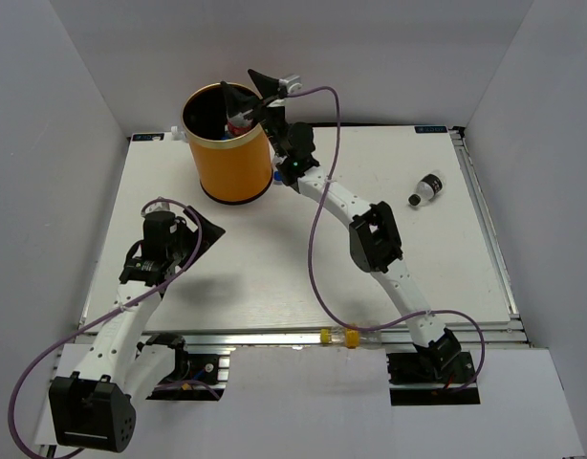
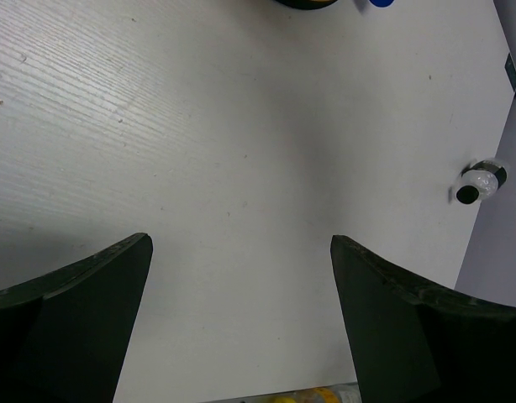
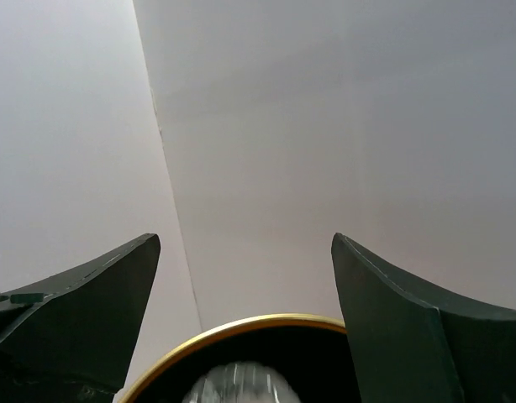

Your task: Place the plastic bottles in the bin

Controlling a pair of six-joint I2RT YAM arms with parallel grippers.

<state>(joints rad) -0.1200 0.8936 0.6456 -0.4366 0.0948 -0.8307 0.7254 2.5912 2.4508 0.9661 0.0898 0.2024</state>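
The orange-yellow bin (image 1: 231, 163) stands at the back left of the table. My right gripper (image 1: 244, 91) hovers over its mouth, open, with nothing between the fingers (image 3: 243, 243). Just below it a clear bottle with red on it (image 1: 238, 122) sits inside the bin; it is blurred in the right wrist view (image 3: 241, 384), under the gold rim (image 3: 241, 323). A clear bottle with a dark cap (image 1: 427, 188) lies at the right; it also shows in the left wrist view (image 2: 482, 182). A yellow-orange labelled bottle (image 1: 339, 337) lies on the front rail. My left gripper (image 1: 206, 239) is open and empty (image 2: 241, 243) over bare table.
White walls close in the table on the left, back and right. The right arm (image 1: 375, 239) stretches diagonally across the middle, trailing a purple cable (image 1: 317, 258). The metal front rail (image 1: 274, 335) runs along the near edge.
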